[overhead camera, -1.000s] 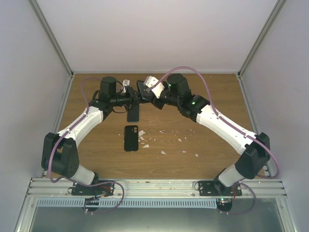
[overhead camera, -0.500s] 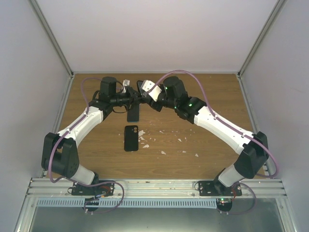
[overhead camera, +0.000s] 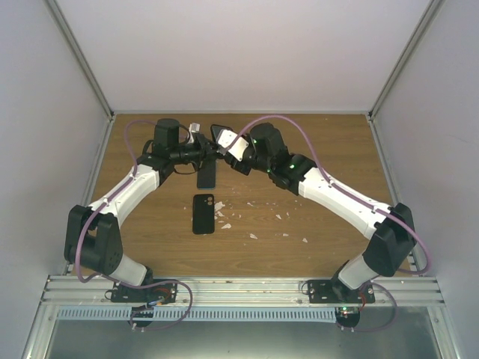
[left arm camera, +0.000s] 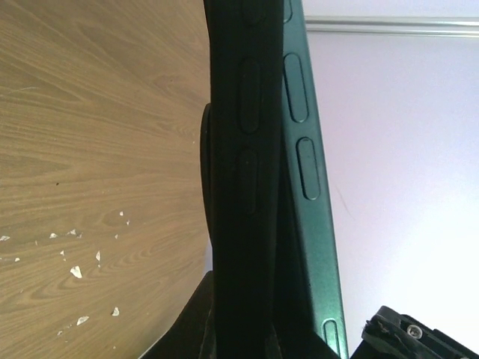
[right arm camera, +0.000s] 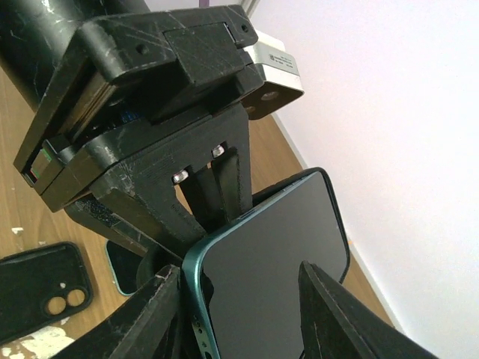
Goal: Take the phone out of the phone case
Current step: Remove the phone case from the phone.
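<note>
A teal phone with a dark screen is held above the back of the table, partly out of its black phone case. In the left wrist view the phone's edge splits away from the case toward the bottom. My left gripper is shut on the case, and its fingers pinch the case edge. My right gripper meets it from the right. The right gripper's jaws are closing on the phone, one on either side of it.
A loose black case lies on the wooden table below the grippers. Another dark phone-shaped slab lies just behind it. White flakes are scattered to the right. White walls close in the back and both sides.
The right arm has turned a little, and its jaws have narrowed onto the phone. The left arm has held still.
</note>
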Robot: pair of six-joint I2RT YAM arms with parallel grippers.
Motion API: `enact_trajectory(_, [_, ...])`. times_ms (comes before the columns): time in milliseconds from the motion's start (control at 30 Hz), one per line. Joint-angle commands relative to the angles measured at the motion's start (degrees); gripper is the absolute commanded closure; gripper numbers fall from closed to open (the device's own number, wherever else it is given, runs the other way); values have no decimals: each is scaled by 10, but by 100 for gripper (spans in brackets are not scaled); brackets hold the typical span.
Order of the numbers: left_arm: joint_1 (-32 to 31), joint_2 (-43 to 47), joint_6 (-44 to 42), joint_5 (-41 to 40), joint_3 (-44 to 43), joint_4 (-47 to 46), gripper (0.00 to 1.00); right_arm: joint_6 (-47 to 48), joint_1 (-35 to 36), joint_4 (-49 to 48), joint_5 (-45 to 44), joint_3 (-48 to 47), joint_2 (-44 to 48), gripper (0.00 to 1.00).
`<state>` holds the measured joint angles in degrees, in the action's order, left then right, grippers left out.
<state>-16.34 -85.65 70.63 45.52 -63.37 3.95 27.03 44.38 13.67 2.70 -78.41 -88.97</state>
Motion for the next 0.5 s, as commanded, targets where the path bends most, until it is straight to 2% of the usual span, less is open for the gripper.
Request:
enact_trajectory(0, [0,13,1,45,0,-62,100,33,-1,-34,-87,14,-4,59])
enact_trajectory(200, [0,15,-4,65,3,-65,100,93,2,-90,-169,37,-3,65])
enact_trajectory(467, [-15,14,-15,87,-2,-79,100,155,8,-130,-210,51,-25,67])
